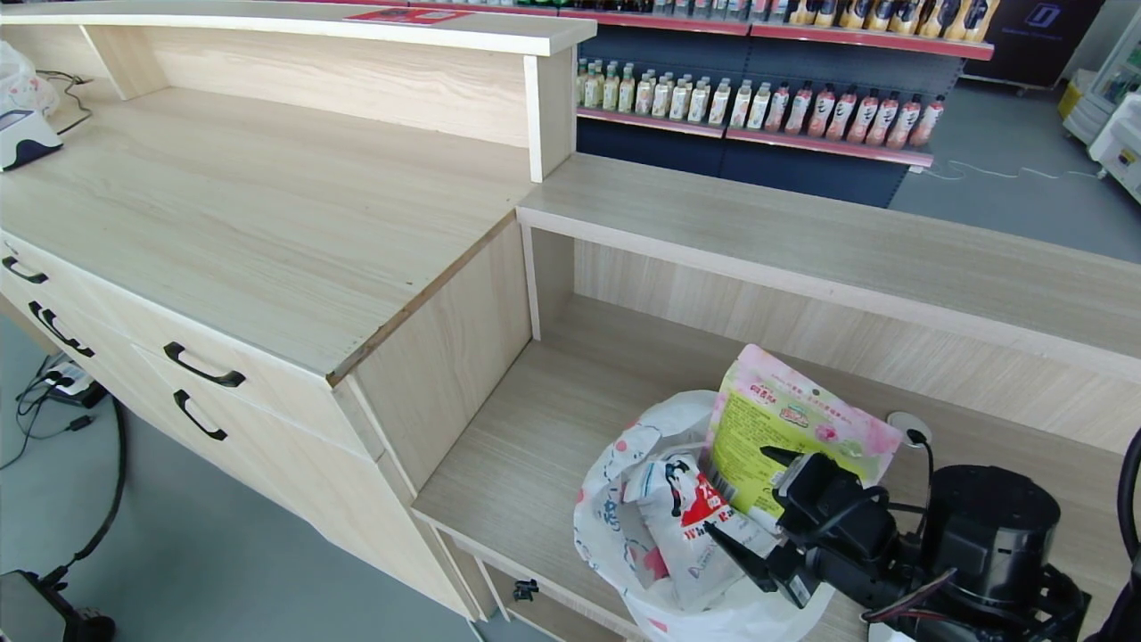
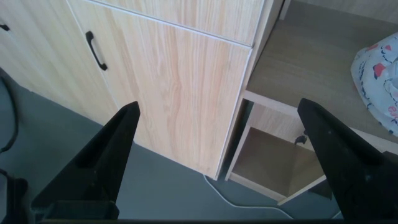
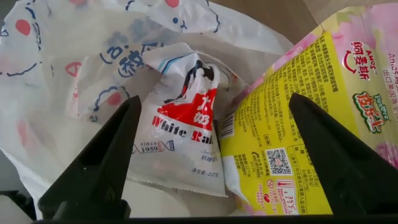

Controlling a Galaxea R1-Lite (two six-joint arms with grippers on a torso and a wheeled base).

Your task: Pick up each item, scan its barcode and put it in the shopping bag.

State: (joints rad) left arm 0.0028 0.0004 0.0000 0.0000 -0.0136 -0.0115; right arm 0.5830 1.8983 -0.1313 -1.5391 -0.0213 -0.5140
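- Head view: the shopping bag (image 1: 624,499), white plastic with pink and blue print, stands open on the lower counter (image 1: 526,446), near and to the right.
- A yellow and pink pouch (image 1: 789,415) stands tilted in the bag's mouth on the right side. Its top sticks out above the rim.
- A white and red packet (image 1: 682,526) lies inside the bag, just left of the pouch and touching it.
- The right gripper (image 1: 751,499) hangs over the bag's near right edge. Its two black fingers are spread and grip nothing.
- To the left is a higher counter (image 1: 258,214) with drawers (image 1: 205,374) with black handles on its near face. Far behind, store shelves (image 1: 758,134) carry rows of bottles (image 1: 749,102).
- Left wrist view: the left gripper (image 2: 219,106) is held high, well above the counter's height, with its fingers wide apart and nothing between them.
- Beyond it are a pale wooden cabinet door (image 2: 180,87), grey floor (image 2: 155,193) and an open compartment (image 2: 273,155) under the lower counter. An edge of the bag (image 2: 379,65) shows on that counter.
- Right wrist view: the right gripper (image 3: 214,99) looks straight into the bag (image 3: 68,81) with its fingers spread.
- Between the fingers lie the white and red packet (image 3: 177,137) and the pouch (image 3: 298,124), side by side. The pouch's edge overlaps the packet, and neither finger touches either item.
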